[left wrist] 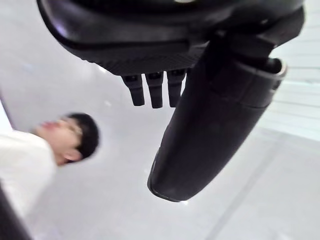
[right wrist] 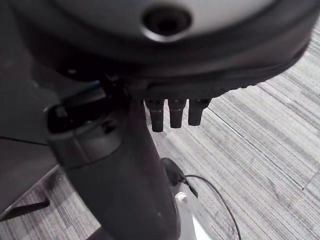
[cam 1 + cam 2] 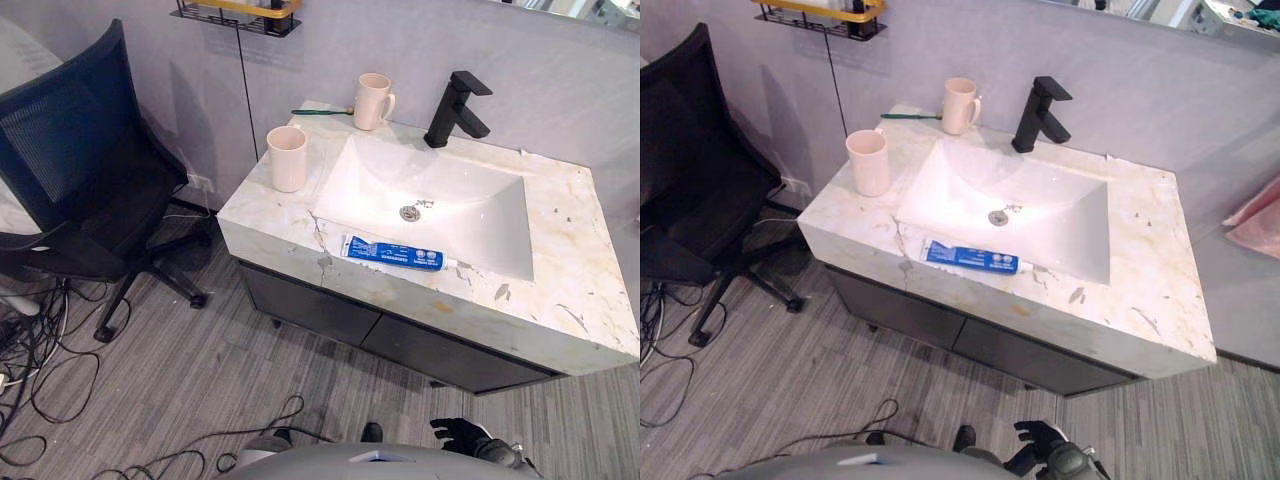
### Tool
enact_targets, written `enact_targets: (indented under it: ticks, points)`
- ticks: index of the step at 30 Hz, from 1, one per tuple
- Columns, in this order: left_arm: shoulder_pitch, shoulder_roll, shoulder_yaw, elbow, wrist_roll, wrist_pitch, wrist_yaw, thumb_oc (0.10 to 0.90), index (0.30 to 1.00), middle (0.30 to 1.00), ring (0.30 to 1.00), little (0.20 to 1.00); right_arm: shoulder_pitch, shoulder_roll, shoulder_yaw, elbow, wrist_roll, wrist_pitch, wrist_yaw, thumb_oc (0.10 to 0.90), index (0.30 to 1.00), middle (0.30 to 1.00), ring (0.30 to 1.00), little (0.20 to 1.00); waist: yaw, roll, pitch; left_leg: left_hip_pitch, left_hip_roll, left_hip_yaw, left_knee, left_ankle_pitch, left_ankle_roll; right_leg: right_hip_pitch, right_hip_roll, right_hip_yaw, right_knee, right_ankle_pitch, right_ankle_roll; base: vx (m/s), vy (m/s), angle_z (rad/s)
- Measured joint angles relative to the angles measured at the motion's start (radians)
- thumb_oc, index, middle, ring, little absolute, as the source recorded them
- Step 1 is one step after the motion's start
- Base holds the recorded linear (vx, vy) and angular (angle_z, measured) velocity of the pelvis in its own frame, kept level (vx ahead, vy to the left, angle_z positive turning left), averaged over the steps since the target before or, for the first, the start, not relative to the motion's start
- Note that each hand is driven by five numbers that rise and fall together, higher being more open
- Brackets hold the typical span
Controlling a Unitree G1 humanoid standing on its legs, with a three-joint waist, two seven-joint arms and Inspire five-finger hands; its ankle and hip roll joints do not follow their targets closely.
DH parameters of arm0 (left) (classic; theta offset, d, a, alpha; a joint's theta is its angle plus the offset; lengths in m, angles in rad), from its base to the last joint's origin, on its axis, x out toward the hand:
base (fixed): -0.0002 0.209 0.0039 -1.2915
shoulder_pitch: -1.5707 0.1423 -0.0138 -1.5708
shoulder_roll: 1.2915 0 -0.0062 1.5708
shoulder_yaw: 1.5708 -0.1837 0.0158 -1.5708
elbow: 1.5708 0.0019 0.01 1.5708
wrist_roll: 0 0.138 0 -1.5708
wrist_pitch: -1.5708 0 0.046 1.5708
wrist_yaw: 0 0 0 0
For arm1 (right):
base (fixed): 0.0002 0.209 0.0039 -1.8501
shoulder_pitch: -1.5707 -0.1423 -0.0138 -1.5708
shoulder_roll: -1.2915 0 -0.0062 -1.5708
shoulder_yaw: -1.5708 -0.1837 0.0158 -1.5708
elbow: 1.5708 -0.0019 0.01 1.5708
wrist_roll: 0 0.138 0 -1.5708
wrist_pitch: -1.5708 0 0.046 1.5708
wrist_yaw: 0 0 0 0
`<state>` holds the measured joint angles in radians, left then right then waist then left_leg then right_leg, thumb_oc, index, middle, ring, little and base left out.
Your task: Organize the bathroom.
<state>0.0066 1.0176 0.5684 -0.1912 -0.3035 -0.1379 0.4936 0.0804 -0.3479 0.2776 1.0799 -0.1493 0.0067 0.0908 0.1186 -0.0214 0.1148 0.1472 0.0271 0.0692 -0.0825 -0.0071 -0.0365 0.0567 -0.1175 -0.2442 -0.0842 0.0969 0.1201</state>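
The right hand (image 3: 462, 432) hangs low by the floor, fingers loosely relaxed and holding nothing; its wrist view looks past straight fingertips (image 2: 173, 115) to grey plank floor. The left hand (image 1: 200, 125) is likewise empty, fingers straight, thumb standing out.

Well ahead of and above the right hand stands the marble bench (image 3: 590, 290). Nearest that hand, the toothpaste tube (image 3: 392, 253) lies flat on the narrow front ledge, just beside the sink (image 3: 440, 210). Farther off, toward the left hand's side, stand one cup (image 3: 287, 158) and, beyond it, a second cup (image 3: 372, 101) with a toothbrush (image 3: 322, 111) lying beside it. The tap (image 3: 456, 110) is at the back.

Risks, as I judge them: a clumsy reach could nudge the tube off the ledge or into the basin, or topple a cup.

The left wrist view alone catches a person (image 1: 45, 150) nearby; the right eye view shows pink cloth (image 3: 1258, 218).
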Motion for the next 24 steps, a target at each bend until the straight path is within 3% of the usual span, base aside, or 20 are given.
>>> enact_targets:
  ticks: [2, 3, 5, 6, 7, 8, 9, 10, 11, 12, 13, 14, 15, 16, 18, 19, 22, 24]
  points:
    - [-0.045, 0.091, -0.006, -0.011, -0.005, -0.01, -0.105, 0.8, 0.9, 0.9, 0.9, 0.9, -0.028, 0.0, 0.002, 0.033, -0.001, -0.001, 0.008, 0.8, 0.9, 0.9, 0.9, 0.9, 0.001, 0.009, -0.001, 0.002, -0.001, 0.001, 0.0, 0.0, 0.0, 0.001, -0.001, 0.001, 0.0, 0.0, 0.0, 0.0, 0.0, 0.0]
    - [-0.045, 0.091, -0.006, -0.011, -0.005, -0.01, -0.105, 0.8, 0.9, 0.9, 0.9, 0.9, -0.028, 0.0, 0.002, 0.033, -0.001, -0.001, 0.008, 0.8, 0.9, 0.9, 0.9, 0.9, 0.001, 0.009, -0.001, 0.002, -0.001, 0.001, 0.0, 0.0, 0.0, 0.001, -0.001, 0.001, 0.0, 0.0, 0.0, 0.0, 0.0, 0.0]
    - [-0.11, 0.235, -0.028, -0.016, -0.01, -0.02, -0.23, 0.8, 0.9, 0.9, 0.9, 0.9, -0.037, -0.002, 0.011, 0.046, -0.001, 0.002, 0.011, 0.8, 0.9, 0.9, 0.9, 0.9, -0.003, 0.017, -0.004, 0.006, -0.002, 0.004, -0.001, 0.0, 0.0, 0.004, -0.001, 0.004, 0.0, 0.0, 0.0, 0.0, 0.0, 0.0]
    - [-0.11, 0.235, -0.028, -0.016, -0.01, -0.02, -0.23, 0.8, 0.9, 0.9, 0.9, 0.9, -0.037, -0.002, 0.011, 0.046, -0.001, 0.002, 0.011, 0.8, 0.9, 0.9, 0.9, 0.9, -0.003, 0.017, -0.004, 0.006, -0.002, 0.004, -0.001, 0.0, 0.0, 0.004, -0.001, 0.004, 0.0, 0.0, 0.0, 0.0, 0.0, 0.0]
    - [-0.19, 0.323, -0.084, -0.007, -0.03, -0.023, -0.328, 0.8, 0.9, 0.9, 0.9, 0.9, -0.039, -0.008, 0.03, 0.046, -0.002, 0.006, 0.014, 0.8, 0.9, 0.9, 0.9, 0.9, -0.009, 0.026, -0.014, 0.008, -0.003, 0.006, 0.0, 0.0, 0.0, 0.005, -0.002, 0.006, 0.0, 0.0, 0.001, 0.0, 0.0, 0.0]
    - [-0.19, 0.323, -0.084, -0.007, -0.03, -0.023, -0.328, 0.8, 0.9, 0.9, 0.9, 0.9, -0.039, -0.008, 0.03, 0.046, -0.002, 0.006, 0.014, 0.8, 0.9, 0.9, 0.9, 0.9, -0.009, 0.026, -0.014, 0.008, -0.003, 0.006, 0.0, 0.0, 0.0, 0.005, -0.002, 0.006, 0.0, 0.0, 0.001, -0.02, 0.021, -0.08]
    - [-0.262, 0.382, -0.147, -0.002, -0.065, -0.034, -0.414, 0.8, 0.9, 0.9, 0.9, 0.9, -0.048, -0.019, 0.051, 0.047, -0.003, 0.007, 0.014, 0.8, 0.9, 0.9, 0.9, 0.9, -0.019, 0.04, -0.022, 0.013, -0.004, 0.012, -0.001, -0.001, -0.001, 0.007, -0.002, 0.011, 0.0, 0.0, 0.001, -0.02, 0.043, -0.1]
    - [-0.355, 0.386, -0.24, 0.004, -0.126, -0.039, -0.492, 0.8, 0.9, 0.9, 0.9, 0.9, -0.057, -0.04, 0.086, 0.048, -0.003, 0.009, 0.02, 0.8, 0.9, 0.9, 0.9, 0.9, -0.034, 0.055, -0.032, 0.016, -0.005, 0.017, -0.001, -0.001, -0.001, 0.008, -0.001, 0.027, 0.0, 0.0, 0.001, -0.02, 0.043, -0.1]
    - [-0.355, 0.386, -0.24, 0.004, -0.126, -0.039, -0.492, 0.8, 0.9, 0.9, 0.9, 0.9, -0.057, -0.04, 0.086, 0.048, -0.003, 0.009, 0.02, 0.8, 0.9, 0.9, 0.9, 0.9, -0.034, 0.055, -0.032, 0.016, -0.005, 0.017, -0.001, -0.001, -0.001, 0.008, -0.001, 0.027, 0.0, 0.0, 0.001, -0.02, 0.044, -0.05]
    - [-0.604, 0.412, -0.491, 0.055, -0.22, -0.015, -0.612, 0.8, 0.9, 0.9, 0.9, 0.9, -0.074, -0.052, 0.134, 0.064, -0.005, 0.009, 0.038, 0.8, 0.9, 0.9, 0.9, 0.9, -0.047, 0.075, -0.043, 0.017, -0.006, 0.02, -0.001, -0.001, -0.001, 0.003, -0.001, 0.033, 0.0, 0.0, 0.001, 0.0, 0.0, 0.0]
    - [-0.604, 0.412, -0.491, 0.055, -0.22, -0.015, -0.612, 0.8, 0.9, 0.9, 0.9, 0.9, -0.074, -0.052, 0.134, 0.064, -0.005, 0.009, 0.038, 0.8, 0.9, 0.9, 0.9, 0.9, -0.047, 0.075, -0.043, 0.017, -0.006, 0.02, -0.001, -0.001, -0.001, 0.003, -0.001, 0.033, 0.0, 0.0, 0.001, -0.02, 0.036, -0.19]
    - [-0.796, 0.465, -0.732, 0.084, -0.285, -0.006, -0.707, 0.8, 0.9, 0.9, 0.9, 0.9, -0.102, -0.064, 0.143, 0.063, -0.035, 0.015, 0.048, 0.8, 0.9, 0.9, 0.9, 0.9, -0.073, 0.095, -0.057, 0.014, -0.006, 0.035, -0.002, -0.001, 0.0, -0.001, -0.001, 0.04, 0.002, 0.001, 0.003, -0.02, 0.022, -0.17]
    - [-0.796, 0.465, -0.732, 0.084, -0.285, -0.006, -0.707, 0.8, 0.9, 0.9, 0.9, 0.9, -0.102, -0.064, 0.143, 0.063, -0.035, 0.015, 0.048, 0.8, 0.9, 0.9, 0.9, 0.9, -0.073, 0.095, -0.057, 0.014, -0.006, 0.035, -0.002, -0.001, 0.0, -0.001, -0.001, 0.04, 0.002, 0.001, 0.003, -0.03, 0.044, -0.31]
    - [-0.876, 0.471, -0.852, 0.079, -0.326, -0.005, -0.795, 0.8, 0.9, 0.9, 0.9, 0.9, -0.117, -0.087, 0.147, 0.062, -0.035, 0.018, 0.054, 0.8, 0.9, 0.9, 0.9, 0.9, -0.111, 0.134, -0.058, 0.015, -0.008, 0.044, -0.002, -0.001, -0.001, -0.008, -0.001, 0.056, 0.005, 0.005, 0.004, -0.02, 0.022, -0.13]
    - [-0.876, 0.471, -0.852, 0.079, -0.326, -0.005, -0.795, 0.8, 0.9, 0.9, 0.9, 0.9, -0.117, -0.087, 0.147, 0.062, -0.035, 0.018, 0.054, 0.8, 0.9, 0.9, 0.9, 0.9, -0.111, 0.134, -0.058, 0.015, -0.008, 0.044, -0.002, -0.001, -0.001, -0.008, -0.001, 0.056, 0.005, 0.005, 0.004, -0.02, 0.021, -0.11]
    - [-1.055, 0.442, -1.069, 0.12, -0.402, 0.036, -0.919, 0.8, 0.9, 0.9, 0.9, 0.9, -0.122, -0.102, 0.165, 0.062, -0.036, 0.036, 0.06, 0.8, 0.9, 0.9, 0.9, 0.9, -0.137, 0.175, -0.068, 0.016, -0.001, 0.057, -0.002, -0.001, -0.001, -0.013, 0.007, 0.057, 0.005, 0.008, 0.001, -0.06, 0.04, -0.13]
    - [-1.356, 0.362, -1.382, 0.2, -0.48, 0.112, -1.037, 0.8, 0.9, 0.9, 0.9, 0.9, -0.134, -0.115, 0.167, 0.069, -0.04, 0.044, 0.073, 0.8, 0.9, 0.9, 0.9, 0.9, -0.144, 0.192, -0.069, 0.015, 0.006, 0.062, -0.001, 0.001, -0.005, -0.017, 0.015, 0.058, 0.005, 0.01, -0.002, -0.04, 0.025, -0.05]
    - [-1.398, 0.334, -1.421, 0.206, -0.493, 0.156, -1.096, 0.8, 0.9, 0.9, 0.9, 0.9, -0.147, -0.116, 0.163, 0.08, -0.04, 0.043, 0.076, 0.8, 0.9, 0.9, 0.9, 0.9, -0.15, 0.194, -0.067, 0.011, 0.009, 0.065, -0.002, 0.0, -0.008, -0.019, 0.019, 0.059, 0.005, 0.01, -0.002, -0.01, 0.0, -0.05]
